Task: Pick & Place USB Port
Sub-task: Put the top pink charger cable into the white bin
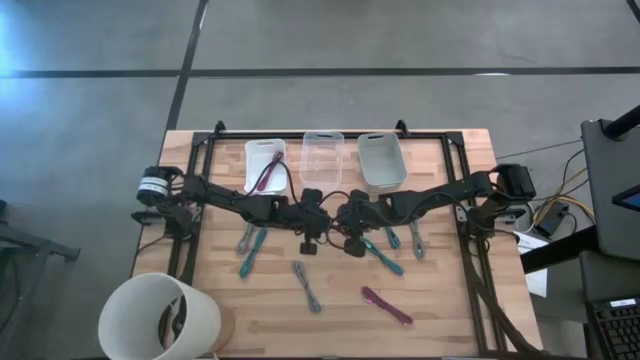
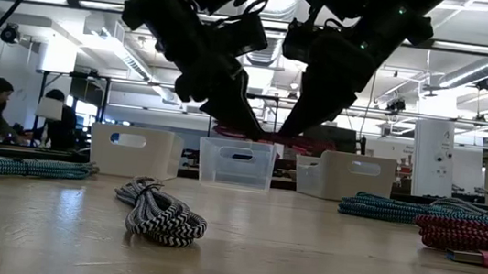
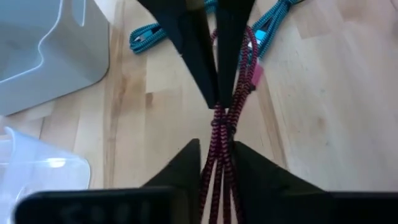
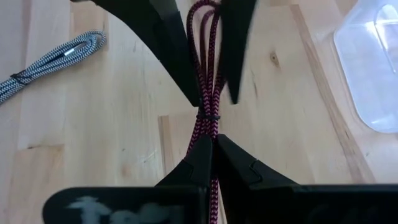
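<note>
Left gripper (image 3: 216,152) closing on and right gripper (image 4: 213,149) clenching braided magenta-black cable bundle (image 4: 208,81) at table centre, holding it above pale wood-plank table (image 1: 450,300). Clear plastic bin (image 1: 322,156) lying at 12 o'clock of grippers, white bins flanking it. Coiled white-black woven cable (image 2: 160,212) resting at 6 o'clock

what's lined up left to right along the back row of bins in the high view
white bin with a maroon cable in it → clear empty bin → grey-white bin
</note>
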Controlling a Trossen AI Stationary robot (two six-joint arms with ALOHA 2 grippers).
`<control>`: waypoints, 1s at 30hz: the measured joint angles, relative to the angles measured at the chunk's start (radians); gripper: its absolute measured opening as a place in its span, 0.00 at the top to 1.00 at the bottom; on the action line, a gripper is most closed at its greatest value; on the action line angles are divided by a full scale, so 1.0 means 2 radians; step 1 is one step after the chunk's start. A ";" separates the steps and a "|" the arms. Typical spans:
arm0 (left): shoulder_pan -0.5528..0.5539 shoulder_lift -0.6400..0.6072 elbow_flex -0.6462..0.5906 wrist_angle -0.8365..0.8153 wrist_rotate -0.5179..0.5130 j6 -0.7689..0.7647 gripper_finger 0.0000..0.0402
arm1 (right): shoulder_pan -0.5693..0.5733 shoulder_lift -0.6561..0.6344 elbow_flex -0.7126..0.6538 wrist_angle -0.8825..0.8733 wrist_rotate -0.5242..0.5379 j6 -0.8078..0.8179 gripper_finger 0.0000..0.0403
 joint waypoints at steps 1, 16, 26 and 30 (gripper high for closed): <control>0.000 0.000 0.000 -0.001 0.001 0.001 0.85 | 0.000 0.000 0.000 0.001 0.000 0.000 0.97; 0.000 0.000 -0.001 -0.001 0.002 0.000 0.95 | 0.000 -0.001 0.000 0.007 0.000 -0.042 0.89; 0.001 0.000 -0.001 -0.002 0.002 -0.021 0.95 | 0.001 -0.003 0.002 -0.003 -0.002 -0.056 0.73; 0.001 0.000 -0.001 -0.025 0.001 -0.031 0.94 | 0.001 -0.013 0.018 -0.037 -0.002 -0.070 0.69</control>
